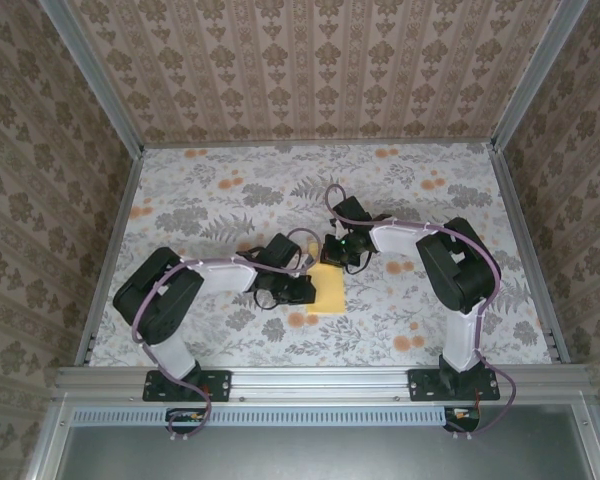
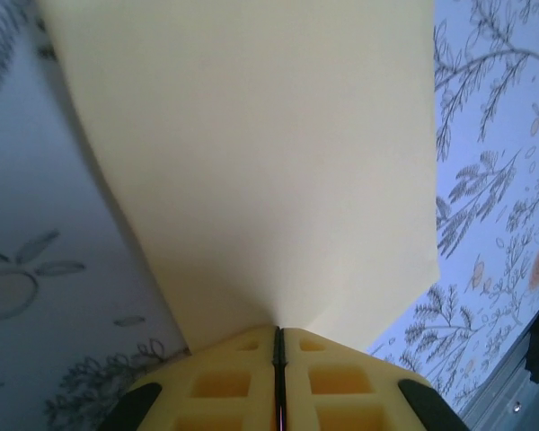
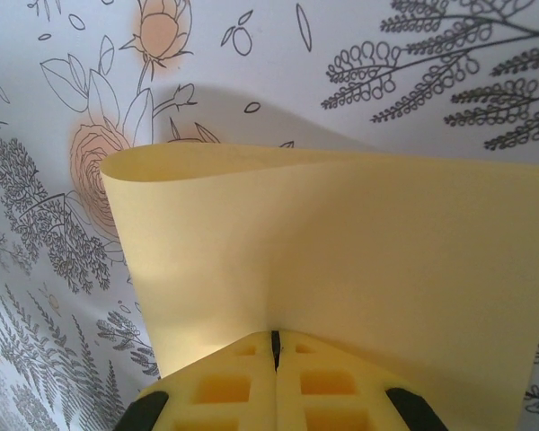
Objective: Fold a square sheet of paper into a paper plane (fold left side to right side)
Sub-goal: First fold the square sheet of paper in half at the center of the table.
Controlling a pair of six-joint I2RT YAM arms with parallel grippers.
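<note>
Bright, even light; the paper (image 3: 341, 260) casts a soft shadow.

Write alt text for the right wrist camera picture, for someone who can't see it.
A pale yellow sheet of paper is pinched in the shut right claw at bottom centre. The sheet curls over in a loose bend at the left, above a table cover printed with grey leaves and orange flowers.

Yellow paper sheet (image 2: 251, 162) pinched in jaws, floral tabletop (image 2: 494, 180)
</note>
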